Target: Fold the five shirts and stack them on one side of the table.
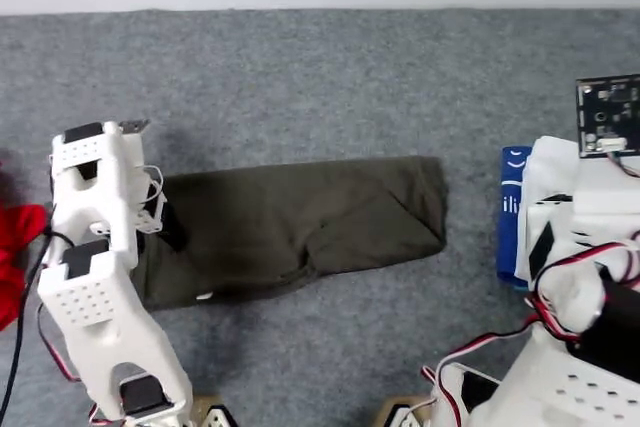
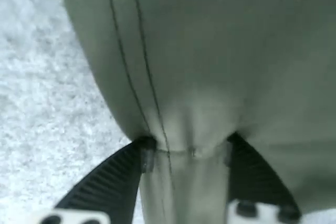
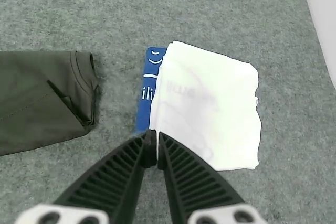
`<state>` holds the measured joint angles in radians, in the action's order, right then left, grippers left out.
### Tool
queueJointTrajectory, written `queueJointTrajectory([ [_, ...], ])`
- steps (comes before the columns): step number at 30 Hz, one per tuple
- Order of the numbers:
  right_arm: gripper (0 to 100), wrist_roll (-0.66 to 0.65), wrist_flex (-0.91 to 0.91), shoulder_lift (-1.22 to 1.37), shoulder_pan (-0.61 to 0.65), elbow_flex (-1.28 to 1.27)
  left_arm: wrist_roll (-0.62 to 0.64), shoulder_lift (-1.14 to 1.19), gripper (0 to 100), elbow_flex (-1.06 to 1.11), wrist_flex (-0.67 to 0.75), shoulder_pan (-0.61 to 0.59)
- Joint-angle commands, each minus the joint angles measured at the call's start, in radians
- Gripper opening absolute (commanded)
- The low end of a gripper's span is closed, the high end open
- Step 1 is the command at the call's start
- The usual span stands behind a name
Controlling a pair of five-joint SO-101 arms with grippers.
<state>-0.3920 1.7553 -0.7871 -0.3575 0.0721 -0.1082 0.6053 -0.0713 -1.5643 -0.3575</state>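
Left hand [image 2: 186, 153] closes on one end of the green shirt [image 1: 300, 222] on the desk [image 1: 300, 77]; past its other end, right hand [image 3: 152, 142], pressed together, sits beside the white shirt [image 3: 210, 108] lying on the blue shirt [image 3: 149, 87].

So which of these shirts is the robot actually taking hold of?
The olive-green shirt: the left arm's fingers close on its fabric. The white shirt lies on the blue shirt, and the red shirt lies apart, untouched.

Partly hidden white lettering [image 3: 148, 94] marks the blue shirt [image 3: 144, 116].
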Motion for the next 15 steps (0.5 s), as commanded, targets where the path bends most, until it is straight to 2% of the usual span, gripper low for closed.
queueJointTrajectory([
  [1,1.2,0.003,0.033,-0.013,-0.013,0.008,0.014,0.034,7,-0.024,0.057,0.041],
  [3,1.2,0.003,0.033,-0.013,-0.013,0.008,0.011,0.031,1,-0.024,0.055,0.046],
  [9,1.2,0.002,0.033,-0.013,-0.013,0.008,0.000,-0.055,1,-0.024,0.038,-0.026],
  [15,1.2,0.002,0.030,-0.013,-0.013,0.008,-0.089,-0.146,1,-0.025,0.043,-0.137],
])
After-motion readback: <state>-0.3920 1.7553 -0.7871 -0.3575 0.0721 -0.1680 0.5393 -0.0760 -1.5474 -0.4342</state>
